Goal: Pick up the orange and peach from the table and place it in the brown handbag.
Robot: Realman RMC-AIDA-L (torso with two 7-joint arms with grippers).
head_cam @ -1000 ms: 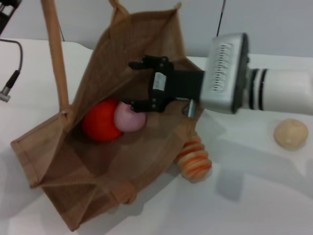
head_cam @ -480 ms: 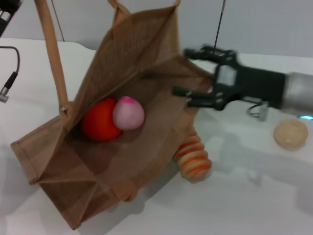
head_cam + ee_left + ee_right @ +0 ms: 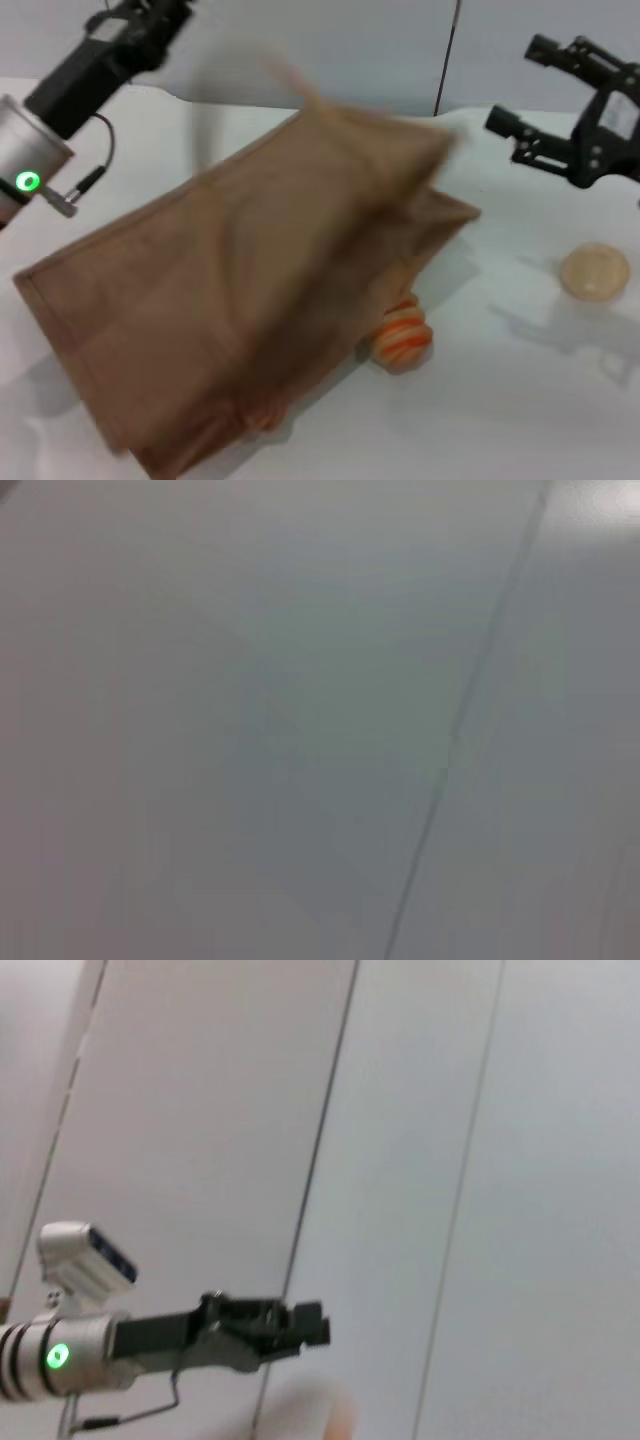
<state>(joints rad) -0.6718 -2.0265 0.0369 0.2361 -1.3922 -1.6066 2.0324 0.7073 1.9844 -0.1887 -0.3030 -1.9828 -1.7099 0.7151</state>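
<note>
The right tool hangs spread and empty at the far right, above the tabletop; half a second ago it was just leaving the bag's mouth. The left tool sits far left (its grip I cannot tell). The bag has flopped shut, likely its handle let go, so orange and peach, visible inside earlier, are now hidden.
</note>
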